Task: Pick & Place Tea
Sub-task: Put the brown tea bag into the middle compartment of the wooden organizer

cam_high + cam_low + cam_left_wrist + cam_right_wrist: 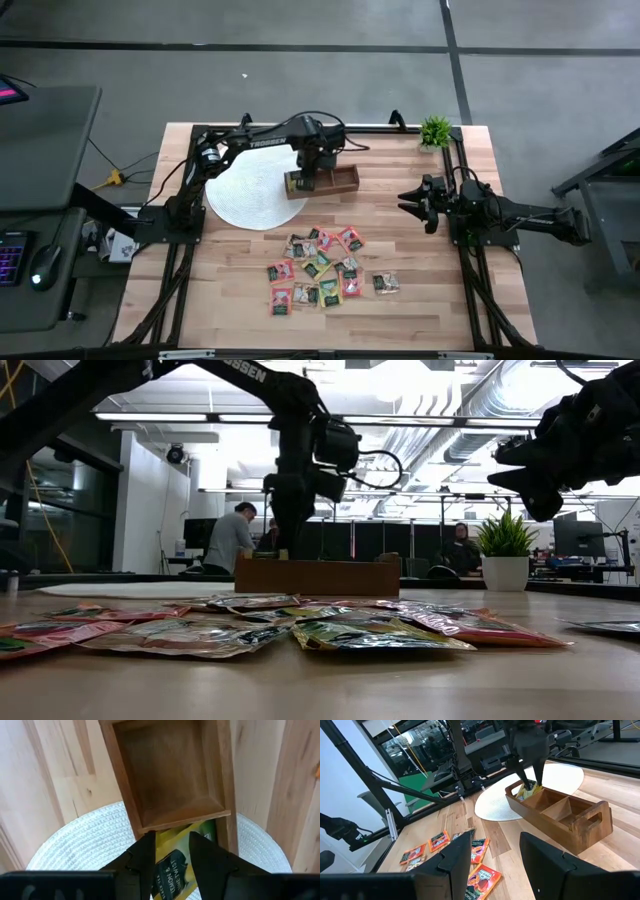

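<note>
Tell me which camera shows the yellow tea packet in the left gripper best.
The left wrist view: the yellow tea packet sits close up between the left gripper fingers, over the wooden tray. The right wrist view shows a yellow sliver at the tray's end compartment. The high view shows a small yellow patch; the low view hides it.

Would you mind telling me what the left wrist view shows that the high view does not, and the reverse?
Only the left wrist view shows the dark label of the yellow tea packet between the left gripper's jaws. Only the high view shows the loose tea packets, the potted plant and the waiting right gripper. Both show the wooden tray and white mat.
</note>
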Controlling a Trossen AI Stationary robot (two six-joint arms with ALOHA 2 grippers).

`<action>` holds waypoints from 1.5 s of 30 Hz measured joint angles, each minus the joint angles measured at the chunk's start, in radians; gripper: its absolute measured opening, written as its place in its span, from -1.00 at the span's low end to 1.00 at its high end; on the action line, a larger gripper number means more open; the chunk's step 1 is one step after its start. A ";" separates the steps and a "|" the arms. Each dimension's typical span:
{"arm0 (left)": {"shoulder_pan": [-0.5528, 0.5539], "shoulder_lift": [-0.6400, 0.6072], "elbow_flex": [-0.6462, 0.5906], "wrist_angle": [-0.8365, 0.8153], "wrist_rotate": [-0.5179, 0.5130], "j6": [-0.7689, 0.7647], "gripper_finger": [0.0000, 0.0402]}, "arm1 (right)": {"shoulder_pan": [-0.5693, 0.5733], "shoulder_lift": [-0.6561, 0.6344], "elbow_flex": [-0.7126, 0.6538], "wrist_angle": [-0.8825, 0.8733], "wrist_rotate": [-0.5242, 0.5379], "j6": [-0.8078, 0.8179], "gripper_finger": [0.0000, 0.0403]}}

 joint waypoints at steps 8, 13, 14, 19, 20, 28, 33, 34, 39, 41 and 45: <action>0.000 0.000 0.133 0.002 0.018 -0.011 -0.43 | 0.000 0.000 0.000 0.000 0.000 0.001 -0.18; 0.000 0.000 0.274 -0.001 0.020 -0.011 -0.43 | 0.000 0.000 0.000 0.000 0.000 -0.006 -0.18; 0.000 0.000 0.302 -0.003 0.019 -0.011 -0.43 | 0.000 0.000 0.000 0.000 0.000 -0.013 -0.18; 0.002 -0.024 0.403 0.038 0.023 -0.011 -0.43 | 0.000 0.000 0.000 0.000 0.000 -0.017 -0.18; 0.003 -0.051 0.379 0.071 0.033 -0.017 -0.43 | 0.000 0.000 0.000 0.000 0.000 -0.010 -0.18; -0.011 -0.126 0.368 0.134 0.030 -0.053 -0.43 | 0.000 0.001 0.000 0.020 -0.005 0.043 -0.18; -0.045 -0.130 0.365 0.096 -0.002 -0.069 -0.43 | 0.000 0.000 0.003 0.043 -0.010 0.192 -0.18; -0.049 -0.143 0.364 0.092 -0.016 -0.074 -0.43 | 0.000 0.000 0.003 0.050 -0.006 0.200 -0.18; -0.066 -0.201 0.366 0.165 -0.054 -0.096 -0.43 | -0.001 0.000 0.006 0.110 -0.018 0.207 -0.18; -0.078 -0.209 0.368 0.228 -0.051 -0.099 -0.43 | -0.001 0.000 0.006 0.117 -0.017 0.238 -0.18; -0.093 -0.218 0.364 0.244 -0.041 -0.101 -0.43 | -0.002 0.000 0.006 0.149 -0.034 0.268 -0.18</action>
